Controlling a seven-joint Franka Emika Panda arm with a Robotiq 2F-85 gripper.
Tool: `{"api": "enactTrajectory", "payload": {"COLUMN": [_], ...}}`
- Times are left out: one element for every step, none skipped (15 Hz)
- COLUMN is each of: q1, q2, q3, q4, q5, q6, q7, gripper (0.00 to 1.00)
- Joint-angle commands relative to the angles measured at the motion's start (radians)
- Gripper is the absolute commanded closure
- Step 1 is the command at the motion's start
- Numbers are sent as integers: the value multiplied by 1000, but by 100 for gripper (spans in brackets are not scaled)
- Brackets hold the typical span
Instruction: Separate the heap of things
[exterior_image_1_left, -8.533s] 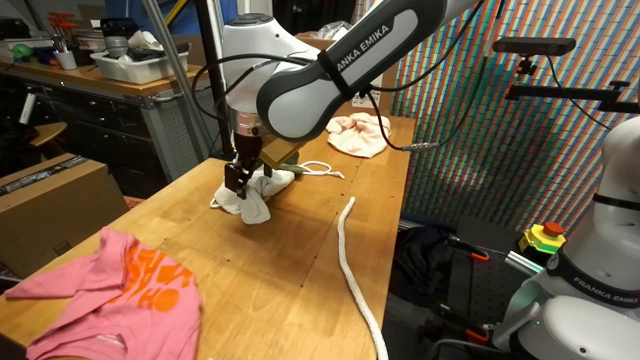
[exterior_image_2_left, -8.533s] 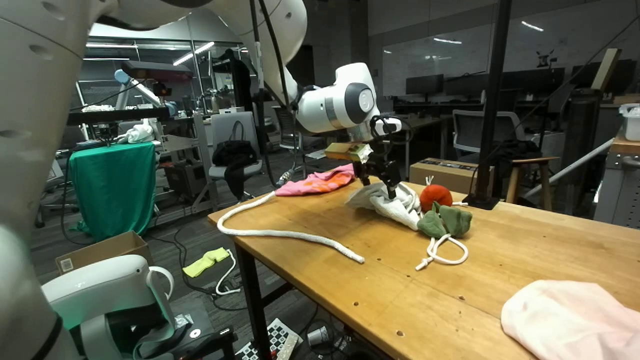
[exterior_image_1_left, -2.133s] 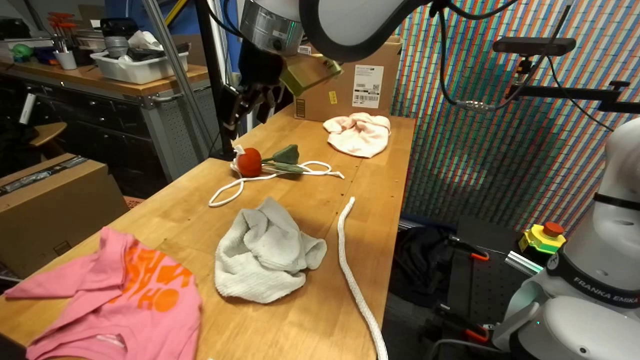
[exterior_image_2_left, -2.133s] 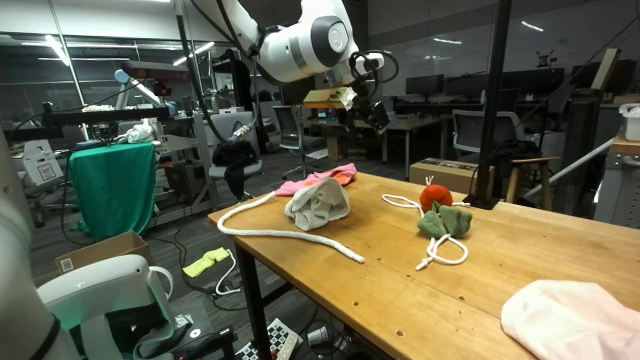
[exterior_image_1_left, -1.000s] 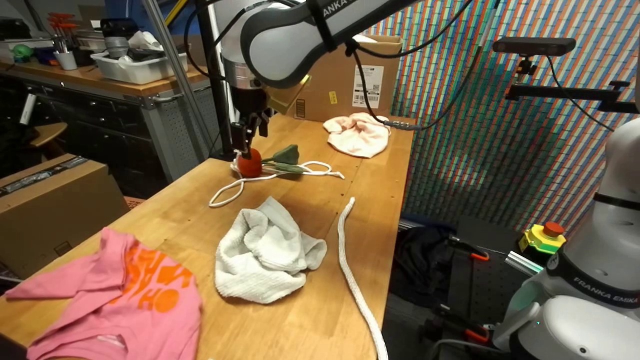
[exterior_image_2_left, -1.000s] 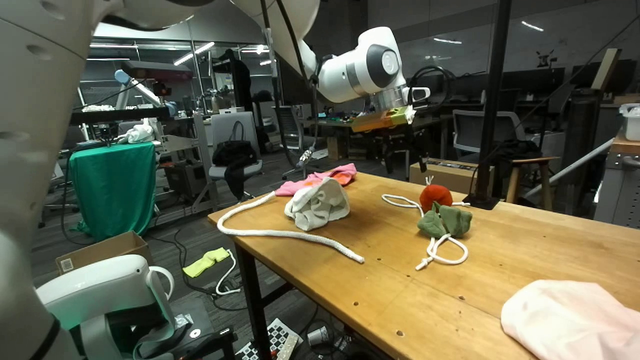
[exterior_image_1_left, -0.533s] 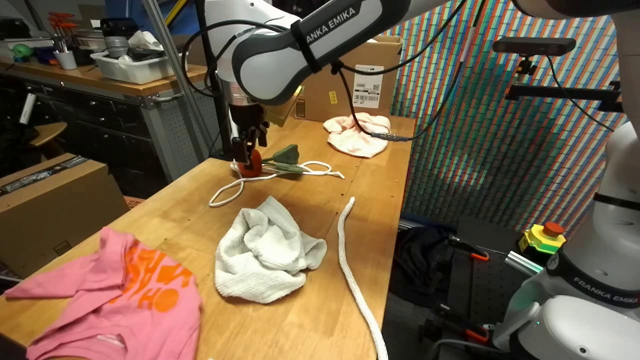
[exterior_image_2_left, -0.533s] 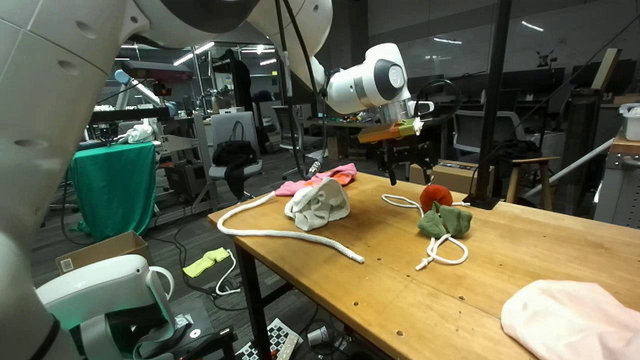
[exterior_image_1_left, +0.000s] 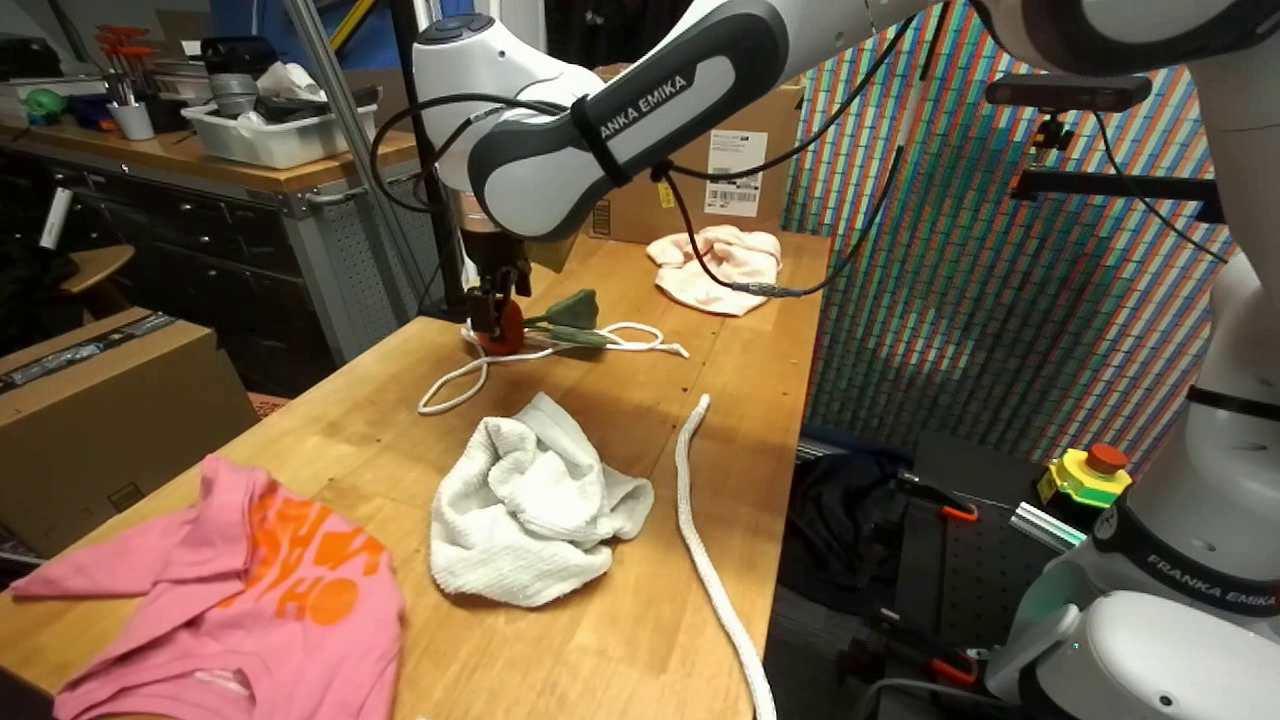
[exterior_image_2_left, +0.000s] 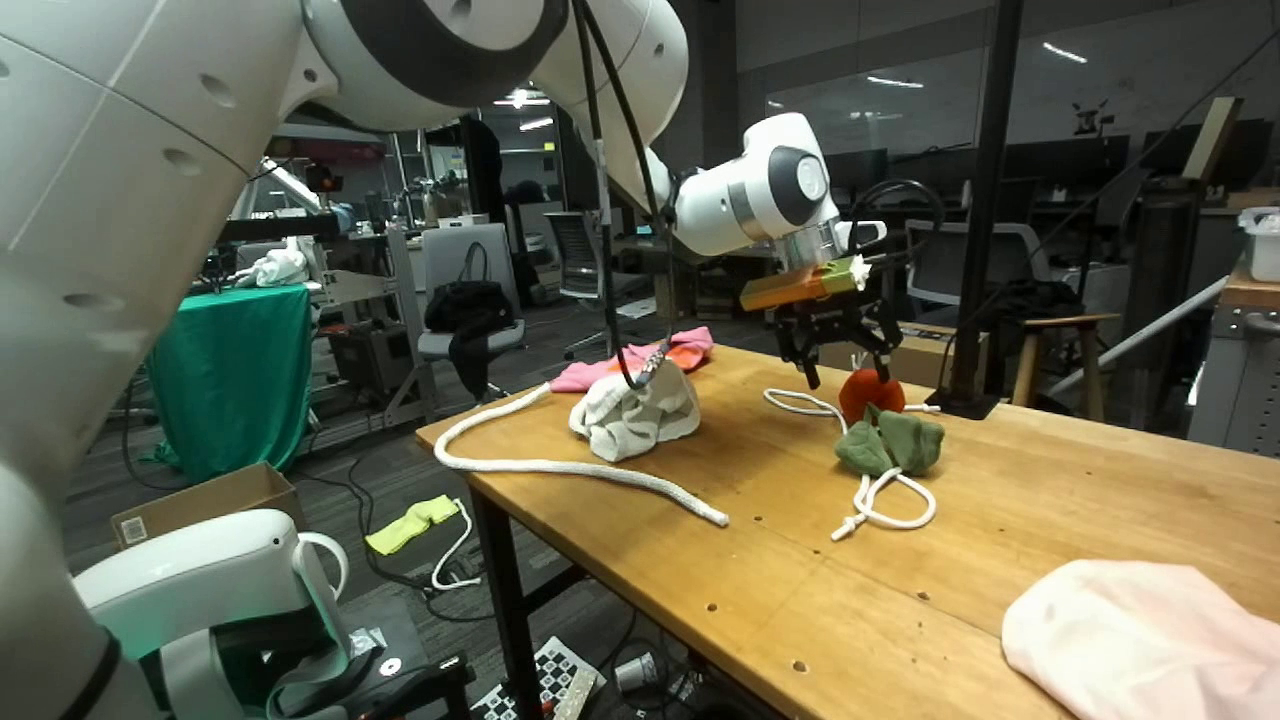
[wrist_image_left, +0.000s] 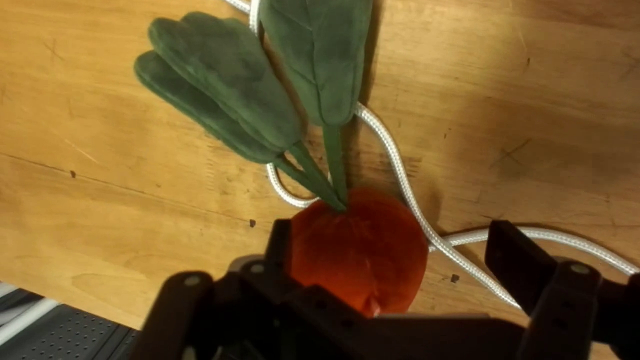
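Observation:
The heap of things lies spread over the table. My gripper (wrist_image_left: 392, 245) is open, pointing down at a red plush ball (wrist_image_left: 360, 250) with green leaves (wrist_image_left: 225, 85). In the wrist view the ball shows between the fingers, close to the left one; whether they touch I cannot tell. A thin white rope (wrist_image_left: 396, 155) runs under the leaves and past the ball, crossing below the right finger. In an exterior view, a grey-white cloth (exterior_image_1_left: 530, 510) sits bunched mid-table, a pink cloth with orange marks (exterior_image_1_left: 270, 600) nearest, a thick white rope (exterior_image_1_left: 704, 560) along one edge, a cream cloth (exterior_image_1_left: 745, 265) far back.
A brown cardboard box (exterior_image_1_left: 690, 205) stands behind the cream cloth. Close to the red ball, a dark upright post (exterior_image_2_left: 985, 200) rises at the table's edge. The arm's cable (exterior_image_2_left: 608, 250) hangs low, in front of the cream cloth in that exterior view.
The grey-white cloth, earlier at my gripper beside the red ball, lies apart near the pink cloth. My gripper has since come down, open, over the red ball.

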Motion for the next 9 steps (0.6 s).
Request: {"api": "enactTrajectory", "payload": {"q1": [14,14,15,17,18,20,22,23,23], "q2": [39,44,48,53,56,58,59,62,62], "q3": [-16,-16,-17,-19,-20,-23,-26,-29,-32], "q4": [48,51,54,56,56,56,55,56,56], "q5": [-3,-1,0,-1,-1,-6,-10,-11,-10], "q6": [41,50,55,64,67,73,81,86,86], "q7": [30,34,38,44,48,52,57,60,62], "gripper": [0,0,0,0,0,0,0,25,28]}}
